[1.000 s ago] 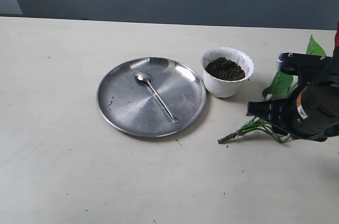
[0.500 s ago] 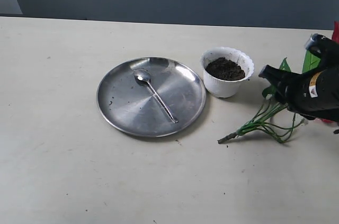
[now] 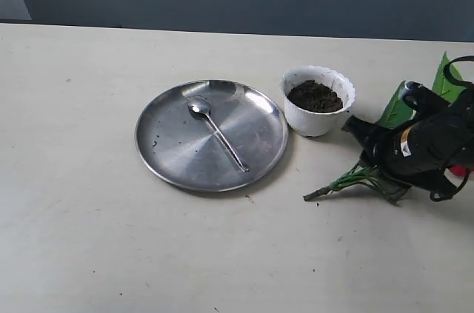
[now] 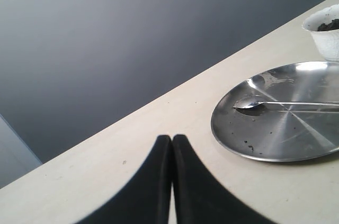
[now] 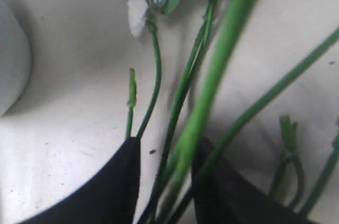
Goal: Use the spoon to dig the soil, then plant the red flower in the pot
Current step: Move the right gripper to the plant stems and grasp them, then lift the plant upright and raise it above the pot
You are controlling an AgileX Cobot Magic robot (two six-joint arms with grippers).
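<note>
The red flower lies on the table right of the pot; its green stems (image 3: 344, 180) point left, leaves (image 3: 396, 109) sit behind and a bit of red bloom (image 3: 463, 171) shows at the edge. My right gripper (image 3: 365, 152) is down over the stems and open, with several stems (image 5: 183, 91) running between its fingers (image 5: 119, 181), apart from the pads. The white scalloped pot (image 3: 317, 102) holds dark soil (image 3: 315, 95). The spoon (image 3: 215, 129) rests on the steel plate. My left gripper (image 4: 172, 138) is shut and empty, short of the plate.
The round steel plate (image 3: 178, 157) lies left of the pot, with soil crumbs on it; the left wrist view shows it too (image 4: 254, 139), with the spoon (image 4: 286, 105) and pot (image 4: 326, 33) beyond. The pot's wall (image 5: 10, 60) is close beside the right gripper.
The right gripper pulled up and back to the right half a second ago, then came down and left onto the stems again. The flower stem end, spoon and pot have stayed in place.
</note>
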